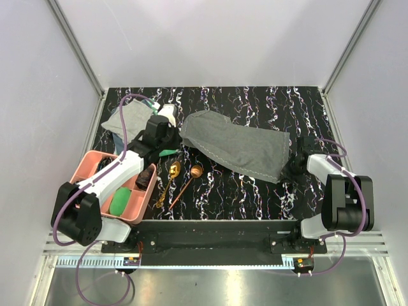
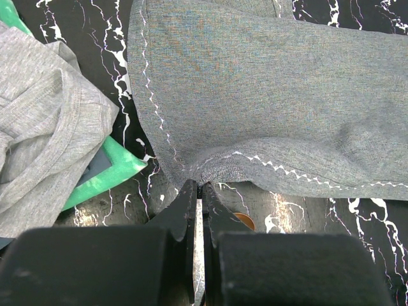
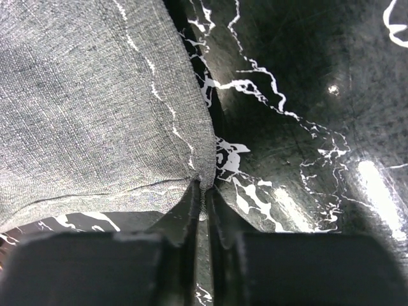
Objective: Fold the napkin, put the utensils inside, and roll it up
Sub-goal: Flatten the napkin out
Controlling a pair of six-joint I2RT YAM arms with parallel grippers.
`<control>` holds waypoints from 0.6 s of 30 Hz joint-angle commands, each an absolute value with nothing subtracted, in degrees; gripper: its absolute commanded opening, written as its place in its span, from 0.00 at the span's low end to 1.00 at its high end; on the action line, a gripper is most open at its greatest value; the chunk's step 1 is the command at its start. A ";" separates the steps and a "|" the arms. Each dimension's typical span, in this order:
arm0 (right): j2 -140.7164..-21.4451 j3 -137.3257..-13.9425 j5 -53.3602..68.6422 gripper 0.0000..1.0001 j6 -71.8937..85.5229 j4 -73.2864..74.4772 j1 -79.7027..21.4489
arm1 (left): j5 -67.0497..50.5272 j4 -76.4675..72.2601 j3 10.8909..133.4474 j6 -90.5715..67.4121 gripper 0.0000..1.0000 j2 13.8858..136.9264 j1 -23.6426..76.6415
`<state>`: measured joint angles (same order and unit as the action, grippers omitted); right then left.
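Napkin stretched across the middle of the table as a long strip, gripped at both ends. Left tool clamped shut on the puckered hem at its left end, right tool pinched on the right corner. Gold spoon and copper spoon on the table near the napkin's left end, beside the pink tray — clear of the cloth.

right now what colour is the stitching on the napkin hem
White zigzag, on the dark grey napkin; clearest in the left wrist view.

Grey napkin on black marbled table
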<state>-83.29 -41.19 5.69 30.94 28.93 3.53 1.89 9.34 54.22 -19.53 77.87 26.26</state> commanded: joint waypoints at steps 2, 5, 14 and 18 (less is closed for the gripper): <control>-83.68 -44.81 6.50 0.00 28.48 29.44 3.08 | 0.44 6.33 57.11 -19.07 0.00 78.75 26.01; -81.04 -52.78 5.46 0.00 27.17 31.19 3.16 | 0.35 7.99 61.77 -17.85 0.00 79.01 25.93; -72.52 -76.96 -6.84 0.00 21.10 37.53 3.16 | 0.35 9.66 78.91 -9.06 0.00 77.61 26.28; -66.73 -83.05 -8.52 0.00 16.97 36.83 3.08 | -1.32 9.84 84.02 -5.54 0.00 76.12 28.29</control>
